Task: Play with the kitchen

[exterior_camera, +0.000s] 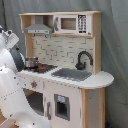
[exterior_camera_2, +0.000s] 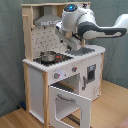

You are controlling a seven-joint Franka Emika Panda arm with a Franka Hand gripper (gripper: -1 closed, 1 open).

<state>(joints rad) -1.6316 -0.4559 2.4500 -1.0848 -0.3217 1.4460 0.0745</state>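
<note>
Standing across most of the frame in the first exterior view, the kitchen (exterior_camera: 65, 70) shows its microwave (exterior_camera: 73, 23) at upper centre, the hood (exterior_camera: 39, 29) at upper left, the black faucet (exterior_camera: 83, 59) right of centre over the sink (exterior_camera: 71, 74); a small metal pot (exterior_camera: 31, 62) sits on the stovetop (exterior_camera: 44, 68) at left centre; the white arm (exterior_camera: 11, 90) fills the lower left edge.

In the second exterior view the kitchen (exterior_camera_2: 37, 75) stands left of centre, its oven door (exterior_camera_2: 70, 104) hanging open at the bottom; the pot (exterior_camera_2: 48, 56) rests on the stovetop; the arm (exterior_camera_2: 87, 27) reaches in from the upper right, and the gripper (exterior_camera_2: 73, 44) hangs above the counter; I cannot tell how its jaws stand or whether they hold anything.
</note>
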